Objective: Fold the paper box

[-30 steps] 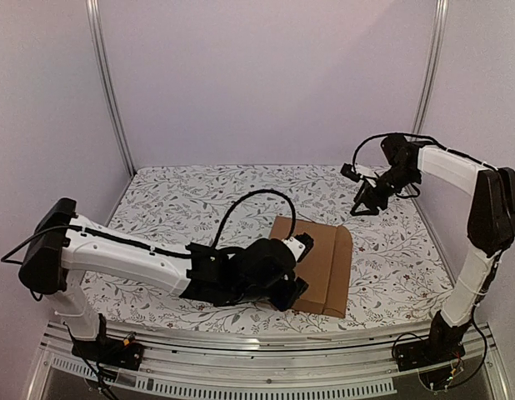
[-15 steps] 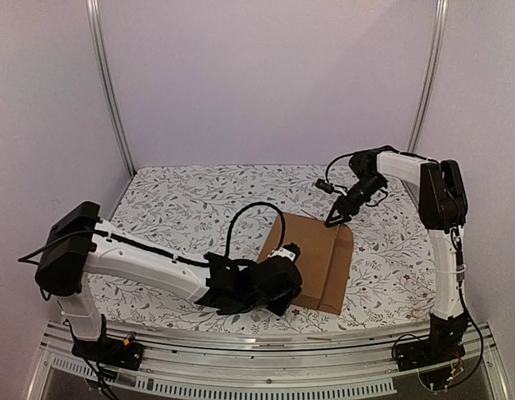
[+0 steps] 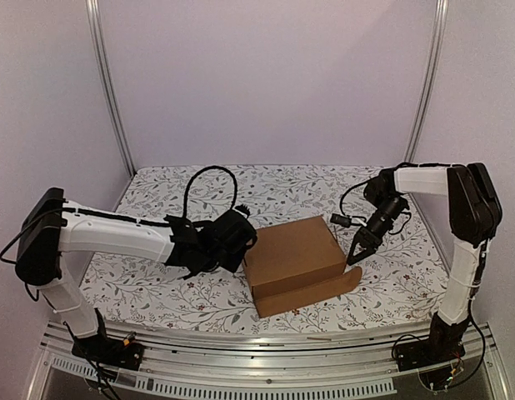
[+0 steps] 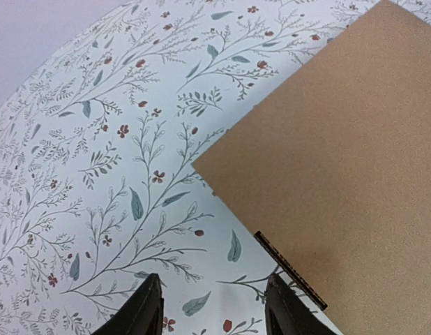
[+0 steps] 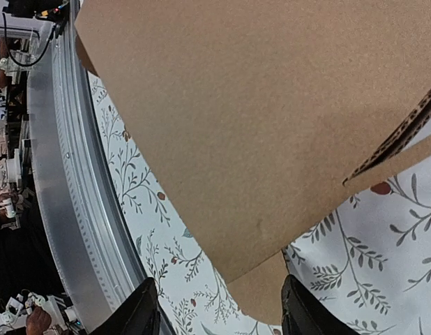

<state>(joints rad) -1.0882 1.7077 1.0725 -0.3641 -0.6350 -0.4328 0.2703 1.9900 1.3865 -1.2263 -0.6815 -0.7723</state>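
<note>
- Top external view: the paper box [image 3: 295, 250] sits in the middle of the floral tablecloth [image 3: 149, 287], between the 2 arms. Its long axis runs left to right, with the right end turned slightly away from the arms' bases.
- A loose front flap [image 3: 312, 293] lies low along the near side of the box. Its rounded tip sticks out past the right end.
- The left gripper [image 3: 243, 236] is just beside the left end of the box. In the left wrist view its jaws stand apart over bare cloth and hold nothing, and the box lies ahead and to the right of them.
- The right gripper [image 3: 355, 257] is at the right end, pointing down at the flap tip. In the right wrist view its jaws are spread, with a corner of cardboard in the gap between them. It hugs 1 finger, though contact cannot be told, and nothing is clamped.
- Judgement: the right arm is nearer to the loose part, so the coming move likely depends on that flap tip lying between its jaws, while the left arm is placed to brace the far end.
</note>
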